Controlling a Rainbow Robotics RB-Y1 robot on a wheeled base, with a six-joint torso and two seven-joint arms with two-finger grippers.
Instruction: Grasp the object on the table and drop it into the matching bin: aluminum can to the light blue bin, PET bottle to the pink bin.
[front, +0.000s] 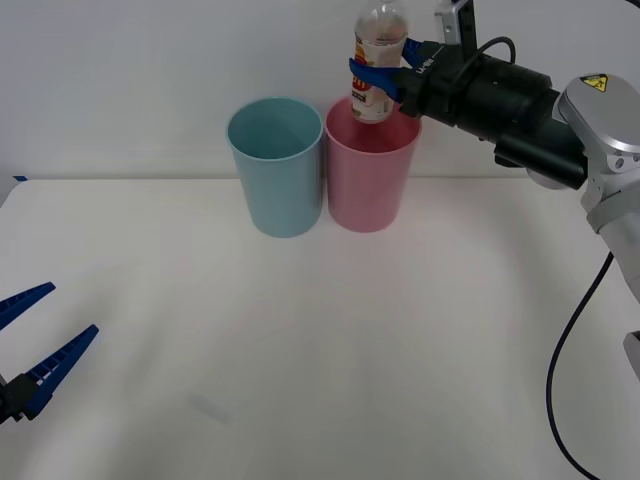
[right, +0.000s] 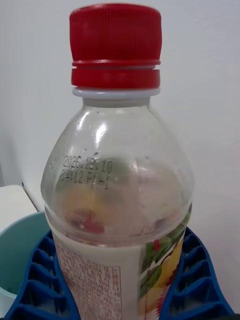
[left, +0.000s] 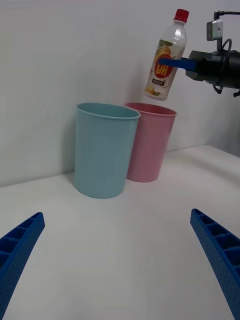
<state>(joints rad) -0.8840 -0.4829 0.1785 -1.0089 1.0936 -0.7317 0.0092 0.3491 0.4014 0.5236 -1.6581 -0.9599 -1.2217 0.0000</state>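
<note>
right pincer (front: 378, 78): clamped on small clear plastic bottle with red screw cap (front: 380, 62), held upright above mouth of tall pink plastic bin (front: 370, 170) | pale teal-blue plastic bin (front: 276, 166): touching it | left pincer (front: 30, 345): spread wide, well above white table (front: 330, 340)

A red ribbed cap (right: 115, 44) above a white collar ring is seen on the clear PET bottle (front: 378, 62), whose label (right: 122, 280) is printed yellow, red and green on white. Blue ribbed fingers are shown on the right gripper (front: 378, 74) and the left gripper (front: 40, 352). The pink bin (front: 368, 172), the pale teal light blue bin (front: 276, 168) and the white table (front: 330, 340) are plain, unpatterned
</note>
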